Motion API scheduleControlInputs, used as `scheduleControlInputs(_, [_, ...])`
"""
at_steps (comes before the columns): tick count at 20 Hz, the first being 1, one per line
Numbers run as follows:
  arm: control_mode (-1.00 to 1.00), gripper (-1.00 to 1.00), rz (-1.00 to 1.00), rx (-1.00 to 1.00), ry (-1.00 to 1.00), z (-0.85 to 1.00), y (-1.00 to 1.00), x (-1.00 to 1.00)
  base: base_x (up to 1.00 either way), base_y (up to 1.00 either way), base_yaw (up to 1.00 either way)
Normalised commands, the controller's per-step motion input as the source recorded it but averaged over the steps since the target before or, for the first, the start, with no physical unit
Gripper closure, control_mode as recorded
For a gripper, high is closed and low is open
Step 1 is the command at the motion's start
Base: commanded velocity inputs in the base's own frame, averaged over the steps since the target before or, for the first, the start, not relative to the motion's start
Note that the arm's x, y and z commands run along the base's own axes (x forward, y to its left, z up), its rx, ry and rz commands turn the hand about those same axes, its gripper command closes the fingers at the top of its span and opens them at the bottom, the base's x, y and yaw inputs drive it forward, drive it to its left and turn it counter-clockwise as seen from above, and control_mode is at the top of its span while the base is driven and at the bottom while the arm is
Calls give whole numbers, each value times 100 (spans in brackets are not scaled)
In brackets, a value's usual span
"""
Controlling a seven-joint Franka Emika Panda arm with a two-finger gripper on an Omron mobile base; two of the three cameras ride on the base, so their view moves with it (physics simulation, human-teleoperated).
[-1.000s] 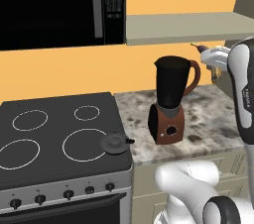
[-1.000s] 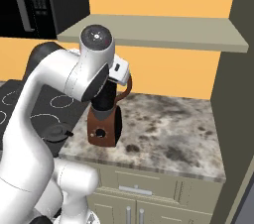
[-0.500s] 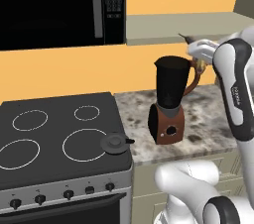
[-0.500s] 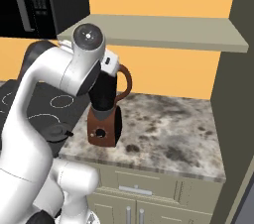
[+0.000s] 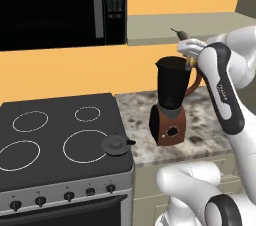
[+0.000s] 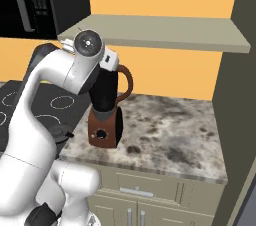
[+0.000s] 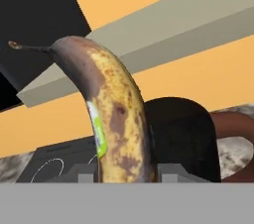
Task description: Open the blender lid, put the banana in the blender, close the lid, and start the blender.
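My gripper (image 7: pixel 125 173) is shut on the banana (image 7: pixel 116 119), a yellow fruit with brown patches whose dark stem points away from the hand. In the left base view the gripper (image 5: pixel 187 54) hovers just right of and above the open top of the blender (image 5: pixel 171 105). The dark jar (image 7: pixel 183 139) sits behind the banana, its reddish-brown handle (image 7: pixel 233 121) to the right. The blender lid (image 5: pixel 116 144) lies on the stove's front right corner, apart from the jar. From the right base view my arm hides the top of the blender (image 6: pixel 106 120).
A black stove (image 5: pixel 55 135) with white burner rings is left of the blender. Above it hangs a black microwave (image 5: pixel 60 5), and a grey shelf (image 5: pixel 200 22) runs close over the hand. Speckled counter (image 6: pixel 170 135) stretches to the right, up to a dark wall panel (image 6: pixel 240 120).
The arm has carried the banana leftwards, from well right of the blender to just beside and above its open top. Blender and lid have not moved.
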Motion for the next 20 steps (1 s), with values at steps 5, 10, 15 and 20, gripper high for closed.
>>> scheduleControlInputs(5, [-100,100,0,0,-1,-23,0,36,0,0,0])
scheduleControlInputs(10, [-100,100,0,0,0,-7,0,38,0,0,0])
scheduleControlInputs(15, [-100,100,1,0,0,0,0,43,0,0,0])
scheduleControlInputs(20, [-100,100,0,0,-1,-13,0,43,0,0,0])
